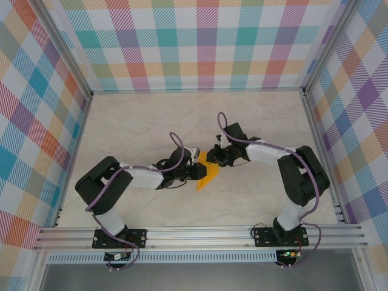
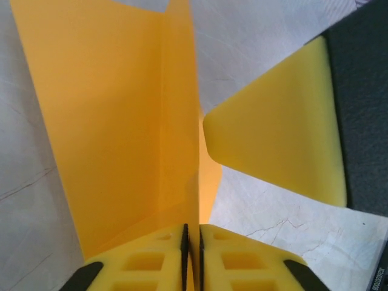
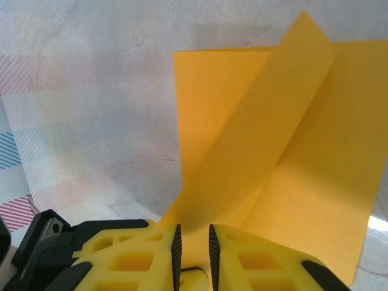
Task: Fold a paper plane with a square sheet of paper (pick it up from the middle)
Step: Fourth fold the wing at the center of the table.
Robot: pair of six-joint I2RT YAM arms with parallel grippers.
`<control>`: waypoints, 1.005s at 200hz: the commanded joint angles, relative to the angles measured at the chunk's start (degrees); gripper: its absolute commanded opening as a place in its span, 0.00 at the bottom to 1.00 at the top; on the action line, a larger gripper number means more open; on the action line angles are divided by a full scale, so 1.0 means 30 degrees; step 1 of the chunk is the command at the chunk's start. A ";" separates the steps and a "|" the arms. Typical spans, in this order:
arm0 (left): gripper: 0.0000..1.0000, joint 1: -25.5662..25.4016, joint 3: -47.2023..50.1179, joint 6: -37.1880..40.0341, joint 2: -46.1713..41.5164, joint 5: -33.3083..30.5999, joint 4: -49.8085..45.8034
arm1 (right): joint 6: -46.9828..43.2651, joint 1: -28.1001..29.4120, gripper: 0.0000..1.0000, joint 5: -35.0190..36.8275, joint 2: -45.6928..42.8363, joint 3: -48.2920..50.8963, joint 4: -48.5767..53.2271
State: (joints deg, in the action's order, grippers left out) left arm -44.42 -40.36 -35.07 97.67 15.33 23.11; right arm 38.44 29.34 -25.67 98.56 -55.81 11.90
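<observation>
Nearest me, the left gripper (image 2: 193,242) is clamped on the square sheet of paper (image 1: 208,176), held up part-folded mid-table. Just beyond, the right gripper (image 3: 193,245) is part-open at its flap. Both should keep the edges aligned and taut before creasing.

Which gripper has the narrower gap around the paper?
The left gripper: its jaws nearly meet on the paper, while the right gripper shows a visibly wider gap with paper in it.

Orange paper wedge (image 1: 208,176) (small) between left arm (image 1: 142,177) and right arm (image 1: 267,151)
</observation>
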 commanded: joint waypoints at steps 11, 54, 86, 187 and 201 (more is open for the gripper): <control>0.11 0.0110 -0.0548 0.0359 0.0471 0.0785 0.0934 | -0.0430 -0.0003 0.21 0.0418 -0.0831 0.0284 0.0781; 0.09 0.0167 -0.0586 -0.0036 0.0929 0.0924 0.1124 | -0.0739 -0.0025 0.22 0.0647 -0.1273 0.0747 0.0776; 0.09 0.0350 -0.0376 -0.0825 0.0679 0.0914 0.1452 | -0.1038 0.0010 0.25 0.1169 -0.1062 0.0747 0.0895; 0.11 0.0925 -0.0170 -0.2171 0.0811 0.1510 0.1612 | -0.1141 0.0035 0.37 0.0065 0.0886 0.0088 0.0178; 0.15 0.0993 -0.0163 -0.2135 0.0790 0.1533 0.1514 | -0.1107 0.0034 0.38 0.0076 0.1110 0.0005 0.0163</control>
State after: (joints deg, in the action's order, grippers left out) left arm -42.52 -40.75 -41.12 99.96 19.07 26.06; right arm 35.94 29.36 -23.75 100.60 -54.11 12.95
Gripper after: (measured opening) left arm 0.125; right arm 0.378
